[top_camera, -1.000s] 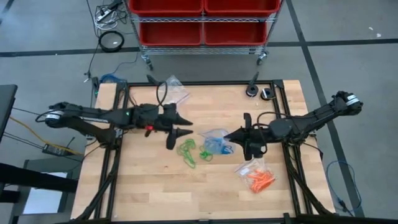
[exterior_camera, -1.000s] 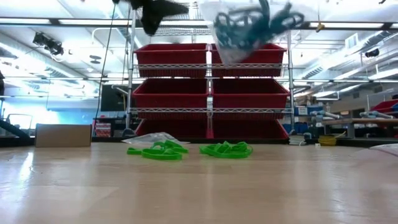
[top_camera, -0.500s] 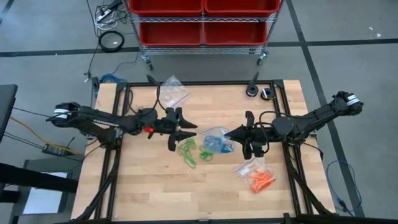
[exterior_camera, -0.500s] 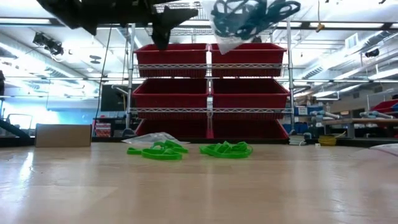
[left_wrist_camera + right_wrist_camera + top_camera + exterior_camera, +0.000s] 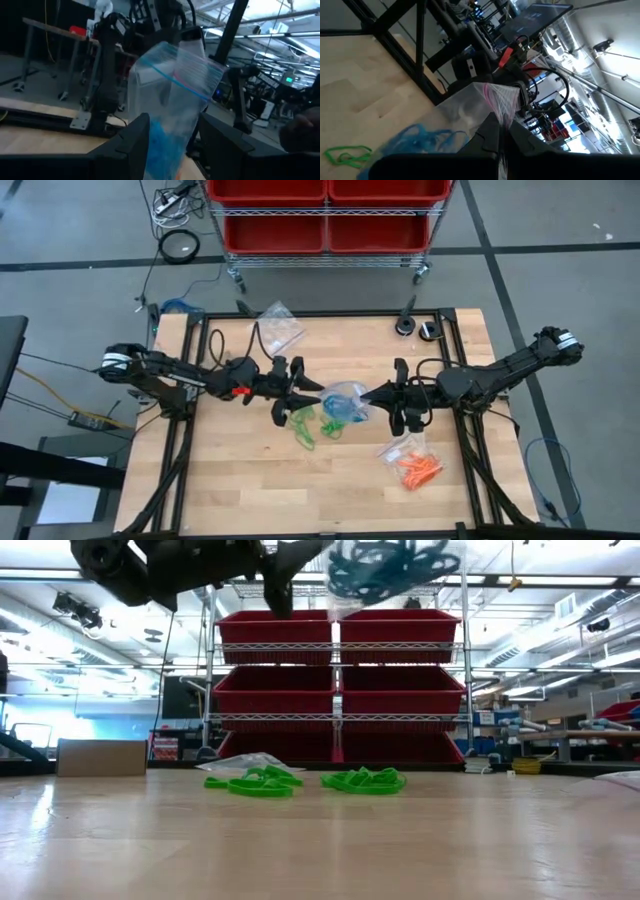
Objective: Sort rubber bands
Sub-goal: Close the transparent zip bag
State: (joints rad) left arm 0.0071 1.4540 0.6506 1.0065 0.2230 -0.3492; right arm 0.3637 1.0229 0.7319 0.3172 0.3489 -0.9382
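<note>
A clear zip bag (image 5: 343, 402) with blue rubber bands (image 5: 385, 562) inside hangs high over the table's middle. My right gripper (image 5: 366, 394) is shut on it from the right. My left gripper (image 5: 312, 400) is open and level at the bag's left side; in its wrist view its two fingers (image 5: 132, 145) stand on either side of the bag (image 5: 172, 95). Loose green rubber bands (image 5: 303, 423) lie on the table under the bag, in two heaps in the low view (image 5: 262, 782). Orange rubber bands (image 5: 417, 468) lie in another clear bag at the near right. My left gripper has the bag's lower part between its open fingers; whether they touch it, I cannot tell. My right gripper pinches the bag's zip-strip end (image 5: 500, 102) between its two shut fingers, coming level from the table's right. The bag is lifted clear of the table, and the blue bands lie in the part away from the fingers.
An empty clear bag (image 5: 279, 326) lies at the far left of the table. Two small round things (image 5: 417, 328) sit at the far right edge. A black frame (image 5: 195, 370) borders the table. Red bins (image 5: 340, 690) on a wire rack stand beyond the far edge.
My left gripper has gone toward the table's right, up to the bag, and has tipped from pointing downward to about level. Its open fingers now stand around the bag. The bag has shifted a little in the right gripper's hold.
</note>
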